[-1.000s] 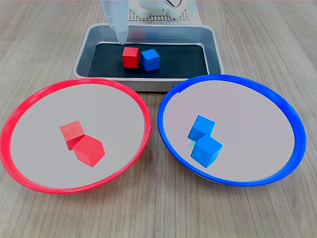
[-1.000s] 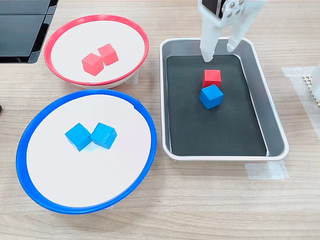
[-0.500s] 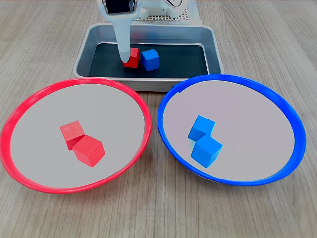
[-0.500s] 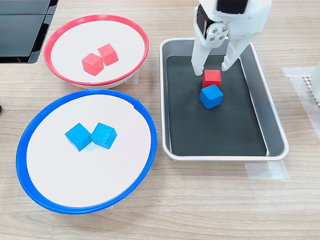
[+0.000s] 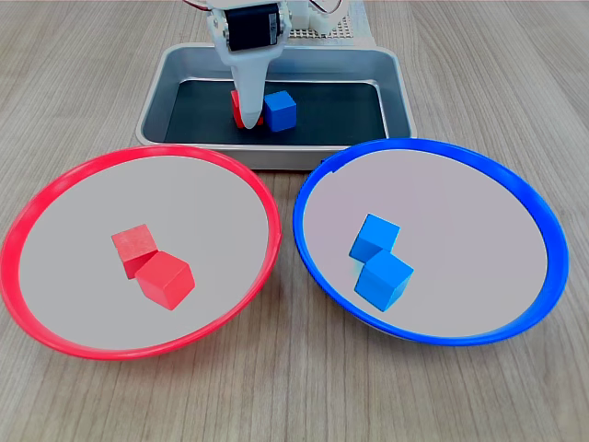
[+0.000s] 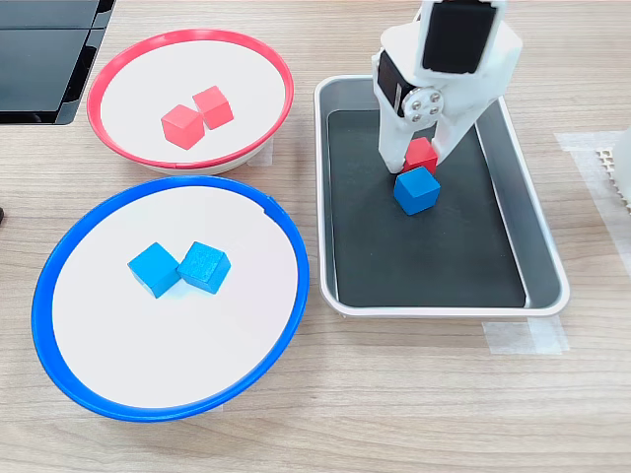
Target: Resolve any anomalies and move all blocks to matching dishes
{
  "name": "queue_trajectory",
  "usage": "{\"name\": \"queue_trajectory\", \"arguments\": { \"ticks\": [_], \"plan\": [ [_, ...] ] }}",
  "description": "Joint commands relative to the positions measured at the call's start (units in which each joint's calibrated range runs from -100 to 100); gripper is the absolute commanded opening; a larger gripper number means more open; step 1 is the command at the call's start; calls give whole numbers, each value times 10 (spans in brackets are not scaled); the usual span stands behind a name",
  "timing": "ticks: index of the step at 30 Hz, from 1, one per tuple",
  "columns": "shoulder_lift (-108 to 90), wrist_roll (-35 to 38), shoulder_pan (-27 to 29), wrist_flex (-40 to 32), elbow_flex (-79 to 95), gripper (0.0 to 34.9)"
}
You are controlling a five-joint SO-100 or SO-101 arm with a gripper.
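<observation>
Two fingers of the gripper (image 6: 415,163) straddle the red block (image 6: 423,154) in the tray (image 6: 544,258), jaws narrow around it; can't tell if they grip. Blue block (image 6: 417,190) touches it. Red dish (image 5: 55,193) holds two red blocks, blue dish (image 5: 515,184) two blue.

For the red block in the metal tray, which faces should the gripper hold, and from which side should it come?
Come from above. Grip the red block on the two faces running along the tray, left and right in the second exterior view: its near face touches the blue block, so no finger fits there. The gripper already straddles it that way.
</observation>
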Motion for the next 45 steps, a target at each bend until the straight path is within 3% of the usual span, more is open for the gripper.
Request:
{"name": "queue_trajectory", "arguments": {
  "ticks": [1,6,21,27,30,33,37,39,45],
  "plan": [
    [-44,2,-1,35,-61,3],
    [-82,3,-17,54,-180,3],
    [197,40,-23,-119,-412,7],
    [217,62,-16,-138,-411,147],
    [182,66,-13,-107,-396,164],
    [112,85,-3,51,-394,145],
    [39,110,2,168,-334,152],
    [-8,119,-2,175,-257,155],
    [-133,111,-24,79,-14,158]
  ]
}}
